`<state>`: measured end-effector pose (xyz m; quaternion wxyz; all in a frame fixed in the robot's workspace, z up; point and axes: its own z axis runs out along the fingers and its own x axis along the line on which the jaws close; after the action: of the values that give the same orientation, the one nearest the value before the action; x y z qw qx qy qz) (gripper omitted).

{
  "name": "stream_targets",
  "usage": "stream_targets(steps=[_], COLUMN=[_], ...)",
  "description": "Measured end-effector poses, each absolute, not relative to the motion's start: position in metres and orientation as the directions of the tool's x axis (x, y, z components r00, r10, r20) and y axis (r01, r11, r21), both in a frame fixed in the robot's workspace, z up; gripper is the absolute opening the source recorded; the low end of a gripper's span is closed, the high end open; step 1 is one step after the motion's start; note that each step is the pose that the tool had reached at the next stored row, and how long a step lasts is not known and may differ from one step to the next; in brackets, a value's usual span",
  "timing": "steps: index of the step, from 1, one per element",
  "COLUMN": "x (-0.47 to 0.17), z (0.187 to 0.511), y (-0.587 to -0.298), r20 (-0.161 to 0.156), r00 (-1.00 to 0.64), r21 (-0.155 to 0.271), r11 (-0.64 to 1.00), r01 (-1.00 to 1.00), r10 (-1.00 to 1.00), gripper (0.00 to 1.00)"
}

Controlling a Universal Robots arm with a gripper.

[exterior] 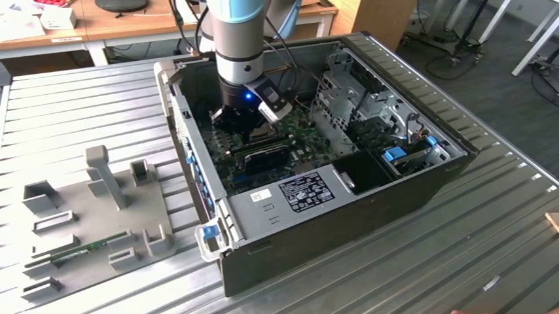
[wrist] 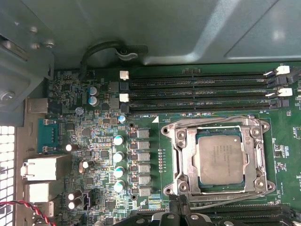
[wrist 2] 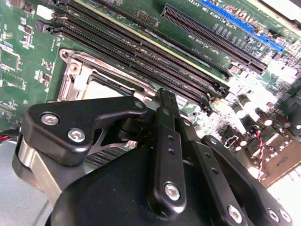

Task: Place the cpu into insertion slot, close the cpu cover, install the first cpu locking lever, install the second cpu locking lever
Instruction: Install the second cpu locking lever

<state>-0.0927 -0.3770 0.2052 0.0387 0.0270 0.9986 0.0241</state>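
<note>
One cpu [wrist: 220, 160] seated in slot [wrist: 181, 162], lower right of first wrist view; cover [wrist: 217, 124] down. Gripper [wrist 2: 165, 101] hovers just above, jaw shut, nothing visibly held. Judgement: press lever squarely, avoid memory slots [wrist: 197, 89].

The exterior view looks down at an angle from high above, taking in the whole open computer case [exterior: 349, 170] on a ribbed metal table [exterior: 78, 111], with the arm [exterior: 237, 39] reaching into the case. The first wrist view faces straight down onto the green motherboard [wrist: 94, 141] from close range. The second wrist view sits closer still, looking obliquely across the board [wrist 2: 28, 61] past the gripper [wrist 2: 162, 106]. Both wrist views share the insertion slot [wrist: 218, 160] [wrist 2: 89, 82] and the adjacent memory slots [wrist: 197, 92] [wrist 2: 141, 52].
</note>
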Motion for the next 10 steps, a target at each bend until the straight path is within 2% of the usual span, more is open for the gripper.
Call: stream_targets(steps=[10], x=[-0.0936], z=[0.2016], y=[-0.3771], r20=[-0.075], r00=[-0.996], r21=[0.063], r11=[0.997], r01=[0.052], r10=[0.057], gripper=[0.11])
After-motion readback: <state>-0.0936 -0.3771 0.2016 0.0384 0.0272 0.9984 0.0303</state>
